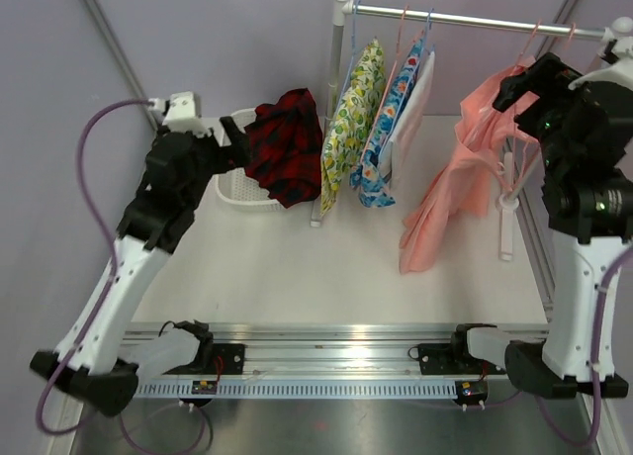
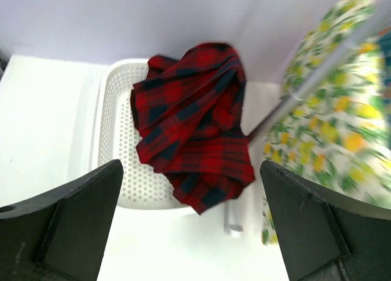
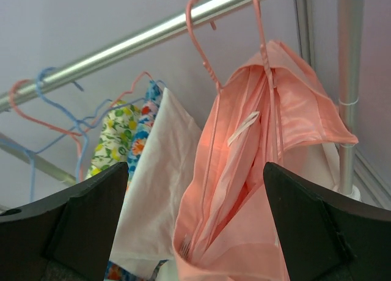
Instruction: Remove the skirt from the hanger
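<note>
**A:** Working from the near edge of the desk (image 1: 297, 267), which claw is better placed?

**B:** The right claw (image 3: 195, 171), I'd say. Its fingers are spread wide with nothing between them, and the pink skirt (image 3: 244, 171) hangs directly ahead of it, close by. The left claw (image 2: 190, 171) is spread just as wide and also holds nothing. It is on the left side, well apart from that skirt.

**A:** What is in front of the left one?

**B:** A white perforated basket (image 2: 116, 140) at the far left of the desk. A red plaid skirt (image 2: 195, 122) is crumpled in it and spills over the near right rim. It is on no hanger.

**A:** So the pink one is what remains?

**B:** That's my reading. It hangs on a pink hanger (image 3: 201, 55) hooked over the rail (image 3: 140, 40) at the far right, next to the right post. Its long axis runs straight down from the rail, and the hem drops towards the desk.

**A:** Anything crowding it?

**B:** A white garment (image 3: 159, 171) hangs just to its left, with floral pieces (image 1: 351, 119) farther left. The pull will probably need to go downward or to the right.
</note>
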You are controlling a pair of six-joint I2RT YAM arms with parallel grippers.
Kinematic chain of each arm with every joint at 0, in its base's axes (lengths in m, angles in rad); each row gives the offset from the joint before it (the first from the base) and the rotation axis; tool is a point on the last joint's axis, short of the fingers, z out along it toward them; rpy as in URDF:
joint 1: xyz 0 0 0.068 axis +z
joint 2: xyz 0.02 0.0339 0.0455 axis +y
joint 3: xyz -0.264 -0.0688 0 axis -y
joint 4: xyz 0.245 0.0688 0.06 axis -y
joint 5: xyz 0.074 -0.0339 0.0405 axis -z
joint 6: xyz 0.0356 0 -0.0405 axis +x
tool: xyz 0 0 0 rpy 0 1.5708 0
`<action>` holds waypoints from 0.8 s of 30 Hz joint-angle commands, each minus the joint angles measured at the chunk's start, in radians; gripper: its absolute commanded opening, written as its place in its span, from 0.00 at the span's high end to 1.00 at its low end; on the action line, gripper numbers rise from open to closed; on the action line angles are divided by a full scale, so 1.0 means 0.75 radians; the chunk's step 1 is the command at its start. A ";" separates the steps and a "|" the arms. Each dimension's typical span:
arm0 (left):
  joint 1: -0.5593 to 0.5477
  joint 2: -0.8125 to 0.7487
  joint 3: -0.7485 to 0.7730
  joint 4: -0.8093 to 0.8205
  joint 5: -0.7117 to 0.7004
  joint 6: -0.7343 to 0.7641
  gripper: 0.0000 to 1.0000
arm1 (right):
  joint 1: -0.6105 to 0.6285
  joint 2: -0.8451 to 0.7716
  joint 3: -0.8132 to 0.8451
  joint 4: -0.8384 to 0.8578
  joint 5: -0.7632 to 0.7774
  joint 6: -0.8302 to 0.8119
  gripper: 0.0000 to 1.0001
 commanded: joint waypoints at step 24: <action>-0.026 -0.756 -0.648 -0.397 0.112 -0.080 0.01 | 0.008 0.228 -0.376 0.360 -0.036 0.061 1.00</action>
